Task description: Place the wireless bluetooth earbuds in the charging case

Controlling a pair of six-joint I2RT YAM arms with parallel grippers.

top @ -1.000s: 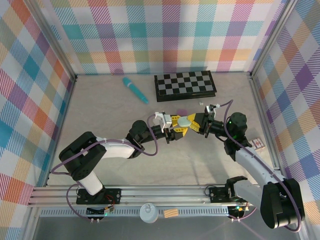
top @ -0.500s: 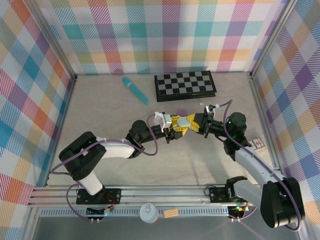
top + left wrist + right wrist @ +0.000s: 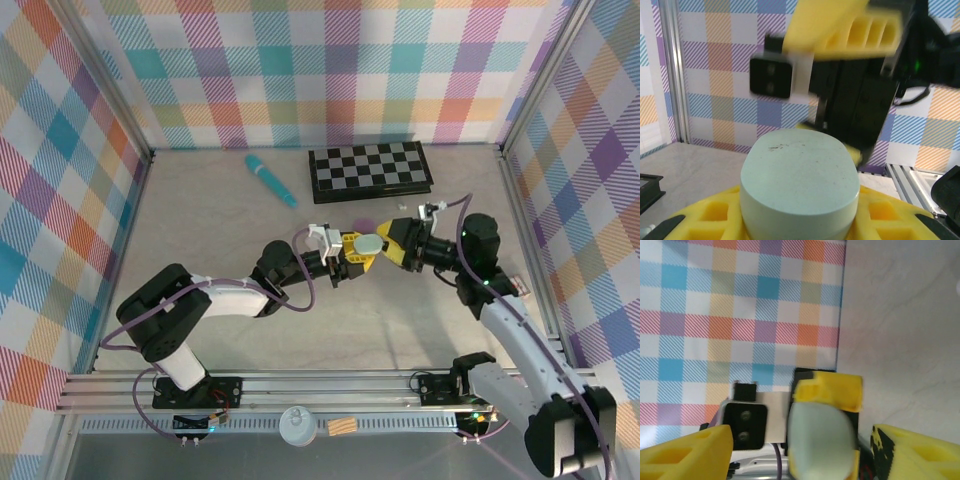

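Note:
A pale mint, pebble-shaped charging case point(image 3: 371, 242) is held above the table, its lid closed, with my left gripper point(image 3: 360, 251) shut on it. In the left wrist view the case point(image 3: 800, 175) sits between the yellow fingers point(image 3: 700, 220) of the left gripper point(image 3: 800, 222). My right gripper point(image 3: 393, 241) stands open just right of the case. In the right wrist view the right gripper point(image 3: 802, 442) has its fingers point(image 3: 687, 455) apart on either side of the case point(image 3: 820, 440), without touching it. A pink-purple flat oval and a tiny whitish earbud point(image 3: 399, 207) lie on the table behind.
A black-and-white chessboard point(image 3: 370, 168) lies at the back of the table, with a teal stick point(image 3: 270, 180) to its left. A small card point(image 3: 515, 287) rests by the right wall. Checked walls close in three sides.
My right gripper has opened, let go of the case and drawn back a little to the right. The left gripper has kept the case in the same place.

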